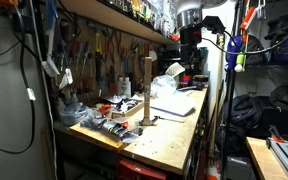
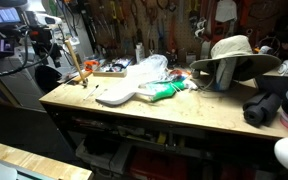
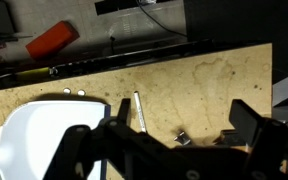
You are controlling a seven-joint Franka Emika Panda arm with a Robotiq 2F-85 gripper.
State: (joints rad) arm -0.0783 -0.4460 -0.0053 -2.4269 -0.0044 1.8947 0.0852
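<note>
The gripper [image 3: 162,125] hangs up in the air over the wooden bench [image 3: 214,80]. Its two fingers are wide apart and there is nothing between them. It touches nothing.

In the wrist view, a pen [image 3: 139,110] lies on the wood right under the gripper. One little metal clip lies just beside the pen. A white plastic piece [image 3: 34,130] sits off to one side, below one finger. A red-orange thing [image 3: 52,40] lies farther off, past the far edge of the bench.

The wood under the gripper is mostly bare, so I think there is room to come straight down. In an exterior view, a shelf [image 1: 114,18] and hanging cables are close by the gripper [image 1: 189,45]. A hammer stands on its head near the gripper. A hat [image 2: 234,55] sits well away at the other end.
</note>
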